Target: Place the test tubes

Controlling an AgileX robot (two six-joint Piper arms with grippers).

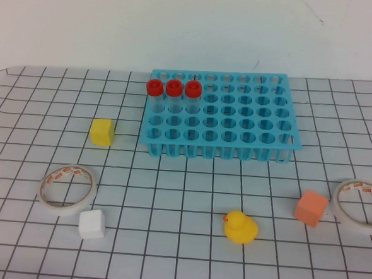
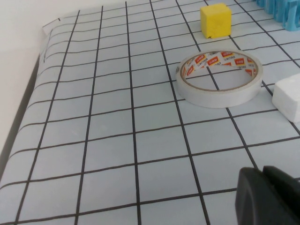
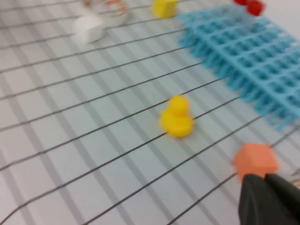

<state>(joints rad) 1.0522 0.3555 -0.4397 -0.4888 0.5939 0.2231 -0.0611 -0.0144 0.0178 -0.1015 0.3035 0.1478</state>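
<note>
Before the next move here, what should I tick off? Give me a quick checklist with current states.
1. Three test tubes upright in the blue rack, side by side: ok.
2. Free holes in the rack: ok, most are empty.
3. A tube outside the rack to pick: not ok, none shows in any view.
4. Left gripper shut, empty, near the left tape roll: ok.
5. Right gripper shut, empty, near the orange cube: ok.
6. Arms away from the rack: ok, neither shows in the high view.

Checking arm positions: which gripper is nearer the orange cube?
Right. The right gripper is close beside the orange cube; the left gripper is near the left tape roll.
</note>
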